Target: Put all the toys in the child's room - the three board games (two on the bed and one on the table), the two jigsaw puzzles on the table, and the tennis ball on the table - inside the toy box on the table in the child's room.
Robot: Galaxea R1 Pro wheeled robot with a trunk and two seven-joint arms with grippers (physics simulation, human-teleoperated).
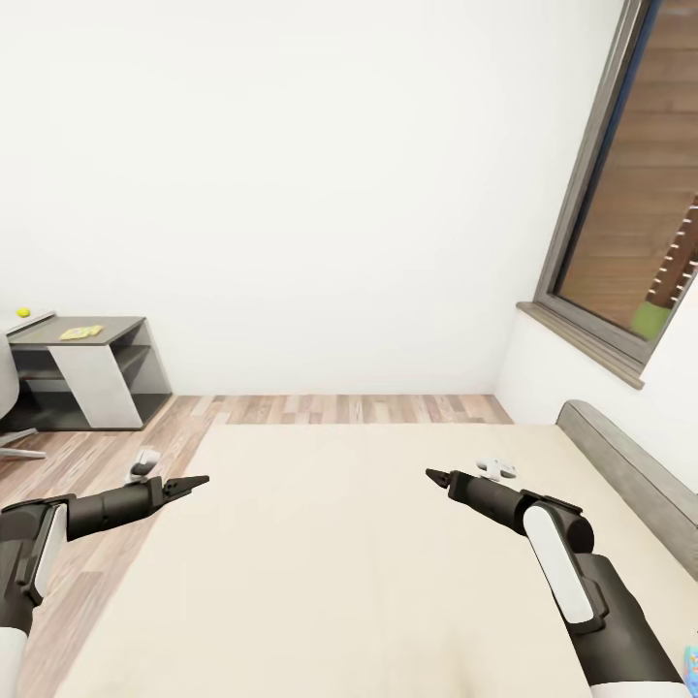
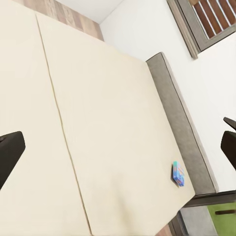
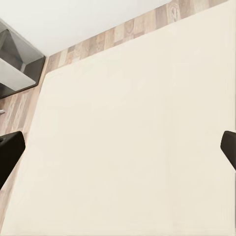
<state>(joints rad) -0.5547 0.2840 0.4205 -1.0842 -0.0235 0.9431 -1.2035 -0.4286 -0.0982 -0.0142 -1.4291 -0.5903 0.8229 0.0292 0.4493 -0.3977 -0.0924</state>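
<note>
The bed [image 1: 320, 562] spreads its cream mattress below both arms, with the grey headboard [image 1: 630, 475] at the right. A small blue board game [image 2: 178, 174] lies flat on the mattress near the headboard, and its corner shows at the frame's edge [image 1: 691, 669]. My left gripper [image 1: 199, 482] and right gripper [image 1: 434, 475] hover open and empty above the mattress, far from the game. At the far left, the tennis ball [image 1: 23, 312] sits on the table [image 1: 34, 323], and a flat yellow toy [image 1: 79, 333] lies on its lower grey part. The toy box is out of view.
A grey chair [image 1: 8, 397] stands by the table at the left edge. Wood plank floor [image 1: 116, 446] runs between the table and the bed. A window [image 1: 630, 194] is set in the right wall above the headboard.
</note>
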